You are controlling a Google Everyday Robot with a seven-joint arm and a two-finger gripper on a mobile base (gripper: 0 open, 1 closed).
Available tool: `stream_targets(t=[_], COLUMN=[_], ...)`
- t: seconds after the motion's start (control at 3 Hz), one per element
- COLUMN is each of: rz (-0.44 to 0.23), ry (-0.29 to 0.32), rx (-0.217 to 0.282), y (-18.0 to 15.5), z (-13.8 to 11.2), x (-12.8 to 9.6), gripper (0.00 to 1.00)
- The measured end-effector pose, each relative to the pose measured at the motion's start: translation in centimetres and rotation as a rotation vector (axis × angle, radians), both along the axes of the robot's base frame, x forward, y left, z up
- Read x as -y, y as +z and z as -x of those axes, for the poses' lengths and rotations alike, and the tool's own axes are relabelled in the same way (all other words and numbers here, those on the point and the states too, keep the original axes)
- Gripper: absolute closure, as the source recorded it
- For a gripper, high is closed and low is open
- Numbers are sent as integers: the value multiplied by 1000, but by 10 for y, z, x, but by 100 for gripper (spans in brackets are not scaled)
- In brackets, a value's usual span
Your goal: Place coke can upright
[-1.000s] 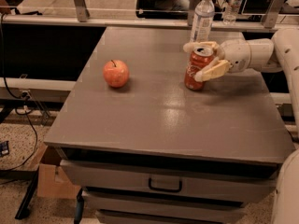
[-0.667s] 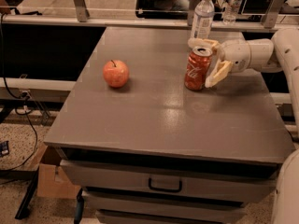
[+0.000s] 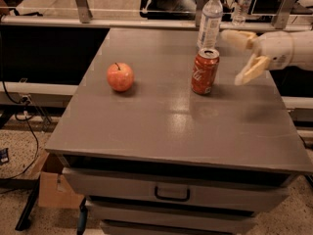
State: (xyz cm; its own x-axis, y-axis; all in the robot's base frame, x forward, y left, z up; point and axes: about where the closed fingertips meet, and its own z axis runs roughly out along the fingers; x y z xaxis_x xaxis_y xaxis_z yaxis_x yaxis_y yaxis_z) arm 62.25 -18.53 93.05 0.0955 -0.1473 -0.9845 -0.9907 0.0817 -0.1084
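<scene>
The coke can (image 3: 205, 71), red-orange with white script and a silver top, stands upright on the grey table (image 3: 161, 126) right of centre. My gripper (image 3: 239, 58) is to the right of the can, a short gap away from it. It is open and empty, with one tan finger (image 3: 236, 37) high and the other finger (image 3: 250, 70) lower. Nothing touches the can.
A clear plastic water bottle (image 3: 210, 20) stands just behind the can. A red-orange apple (image 3: 120, 77) sits on the left part of the table. Drawers with a handle (image 3: 172, 194) are below the tabletop. A cardboard box (image 3: 49, 187) lies on the floor at left.
The gripper drew back from the can to the right. The can still stands upright on its own.
</scene>
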Motion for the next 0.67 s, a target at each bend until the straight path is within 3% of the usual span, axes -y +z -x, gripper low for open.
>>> stream_targets(t=[0.33,0.67], rz=[27,27], ry=[-144,-144], rx=[54,54], y=[35,35], z=[11,11], x=[37,37], gripper=[0,0])
